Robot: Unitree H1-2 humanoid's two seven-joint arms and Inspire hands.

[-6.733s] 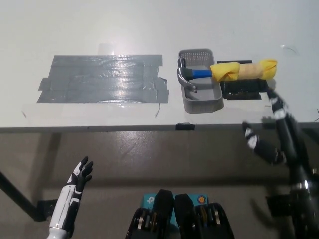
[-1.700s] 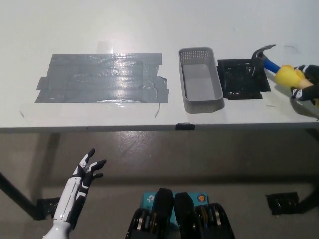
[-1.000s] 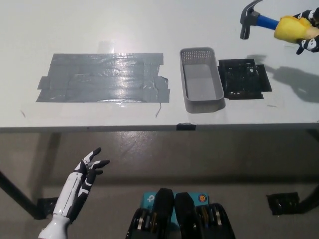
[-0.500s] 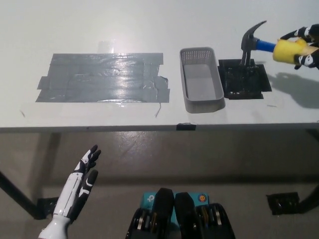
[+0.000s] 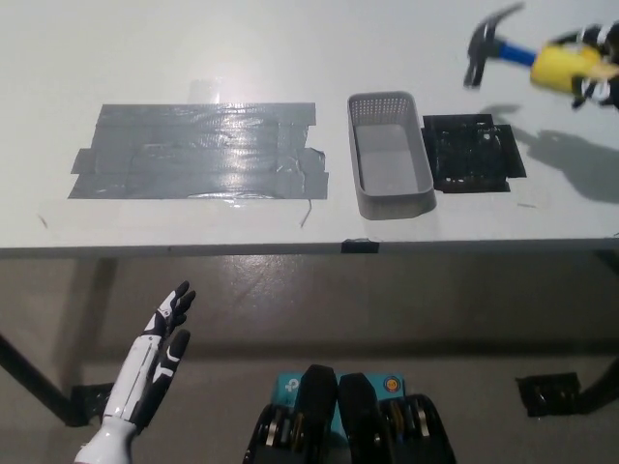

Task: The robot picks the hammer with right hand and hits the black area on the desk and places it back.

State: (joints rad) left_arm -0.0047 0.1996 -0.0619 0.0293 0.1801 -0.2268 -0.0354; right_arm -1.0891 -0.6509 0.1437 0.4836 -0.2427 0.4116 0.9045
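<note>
The right hand (image 5: 592, 68) grips the hammer (image 5: 527, 56) by its yellow handle, head raised above the black area (image 5: 474, 153) beside the basket (image 5: 390, 155). Swing straight down, clear of the basket rim. The left hand (image 5: 162, 338) hangs open below the worktop (image 5: 193, 58).

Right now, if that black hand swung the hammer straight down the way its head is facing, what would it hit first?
Most likely the black area on the desk: the hammer, held by the right hand, hangs just beyond it, though height is hard to judge. The left hand rests below the desk edge.
</note>
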